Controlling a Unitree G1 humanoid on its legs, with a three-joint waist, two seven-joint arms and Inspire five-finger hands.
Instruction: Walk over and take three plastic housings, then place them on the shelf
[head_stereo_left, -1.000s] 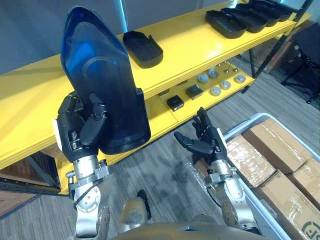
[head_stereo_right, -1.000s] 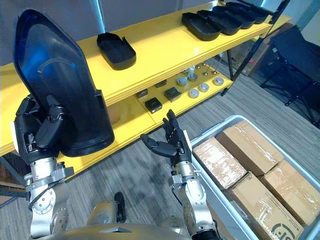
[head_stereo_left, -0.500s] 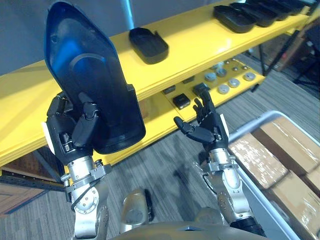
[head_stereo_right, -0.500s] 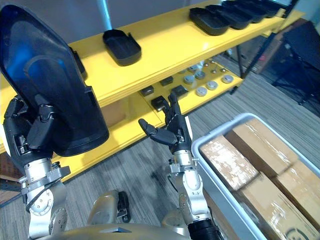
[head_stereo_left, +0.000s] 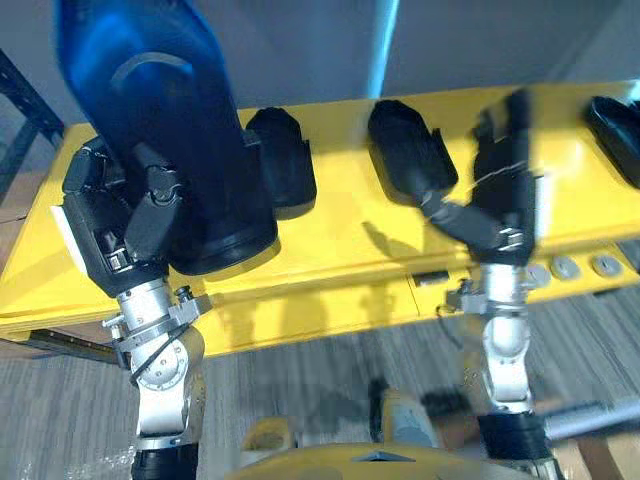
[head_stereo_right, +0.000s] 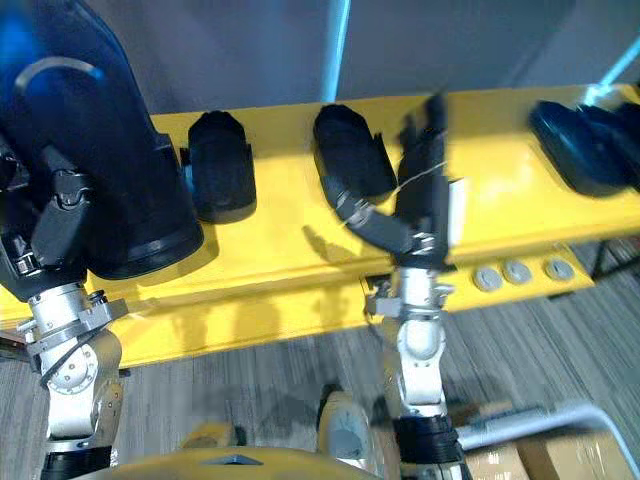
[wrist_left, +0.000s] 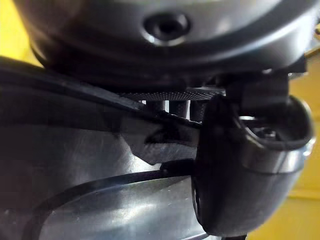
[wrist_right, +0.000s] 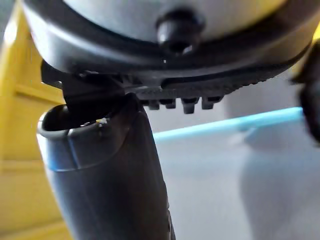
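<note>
Shelving (head_stereo_left: 340, 235) in yellow spans the view. Before it a large dark plastic housing (head_stereo_left: 170, 130) stands upright in the left hand (head_stereo_left: 115, 225), whose fingers and thumb curl round its lower end, while the right hand (head_stereo_left: 500, 190) is raised empty, fingers straight. On the top board lie a smaller housing (head_stereo_left: 283, 165) and a second housing (head_stereo_left: 410, 160), apart.

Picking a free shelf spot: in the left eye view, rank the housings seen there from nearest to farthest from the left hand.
1. Held housing, upright in the left hand itself.
2. Left housing, on the shelf, partly behind the held one.
3. Middle housing, mid-shelf.
4. Far-right housing, at the view's right edge.
</note>
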